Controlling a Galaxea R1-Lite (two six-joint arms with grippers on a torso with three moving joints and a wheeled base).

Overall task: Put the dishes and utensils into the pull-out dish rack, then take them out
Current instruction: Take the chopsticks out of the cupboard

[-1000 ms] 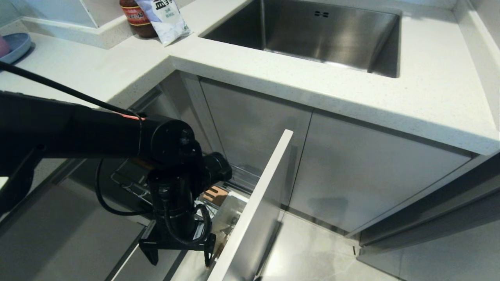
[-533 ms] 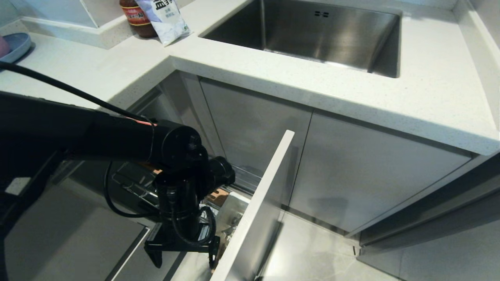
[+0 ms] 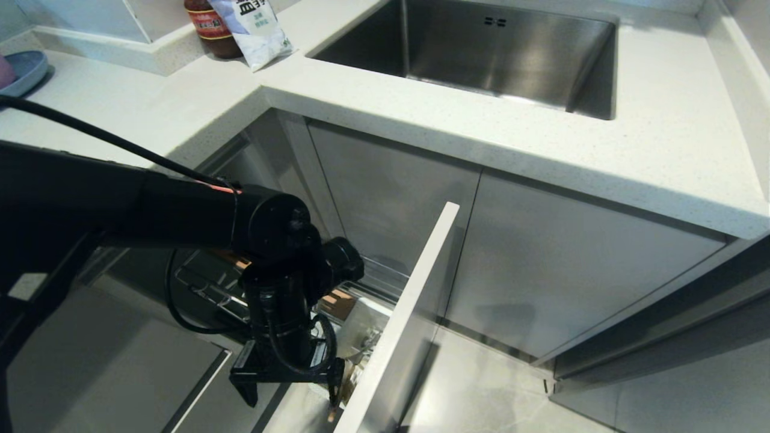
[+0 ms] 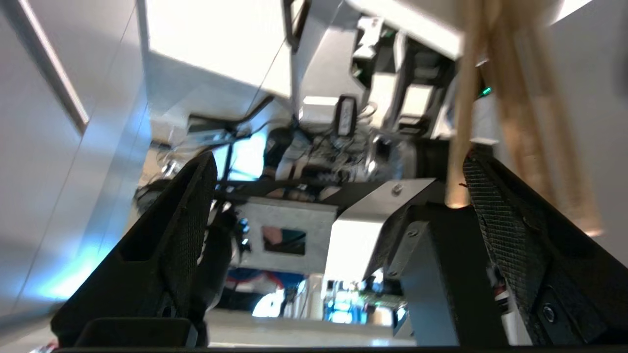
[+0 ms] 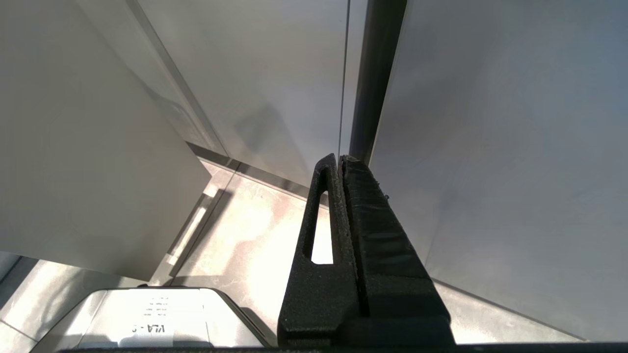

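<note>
The left gripper [image 3: 287,397] hung spread wide over the pull-out dish rack [image 3: 385,282], chopsticks [image 4: 458,122] beside one finger; the right gripper [image 5: 339,169] was pressed together.

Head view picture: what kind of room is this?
Most likely a kitchen: a steel sink set in a white countertop, cabinets below, and a pull-out dish rack.

Sink [image 3: 499,54] brushed steel, counter [image 3: 662,150] speckled matt stone, cabinet doors [image 3: 571,264] satin grey, chopsticks [image 4: 461,98] pale bare wood, left gripper [image 4: 333,196] pads [image 4: 495,215] black textured rubber.
</note>
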